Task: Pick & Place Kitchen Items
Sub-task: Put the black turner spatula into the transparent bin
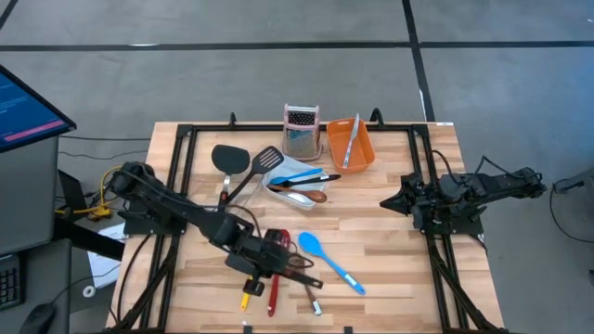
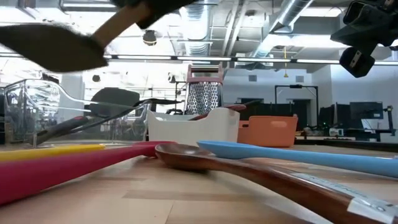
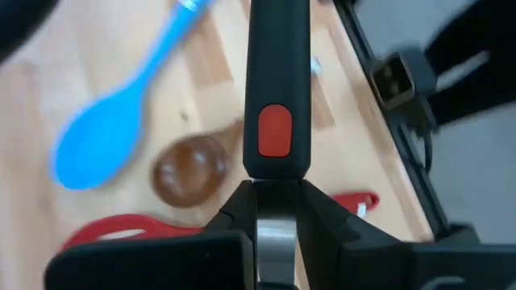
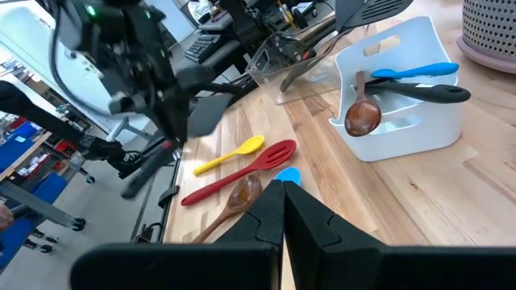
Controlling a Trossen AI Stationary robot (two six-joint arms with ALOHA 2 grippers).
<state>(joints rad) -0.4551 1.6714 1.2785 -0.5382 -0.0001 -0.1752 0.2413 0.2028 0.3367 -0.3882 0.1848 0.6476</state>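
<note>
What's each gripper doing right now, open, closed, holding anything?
Left gripper: closed on a black-handled utensil with a red button, lifted off the table.
Right gripper: closed, empty, waiting at the table's right side.

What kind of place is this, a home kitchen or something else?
Probably a robotics lab or workshop, not a kitchen. Exposed ceiling ducts and desks with monitors fill the room behind, and a wooden table with a black frame stands on a bare concrete floor.
</note>
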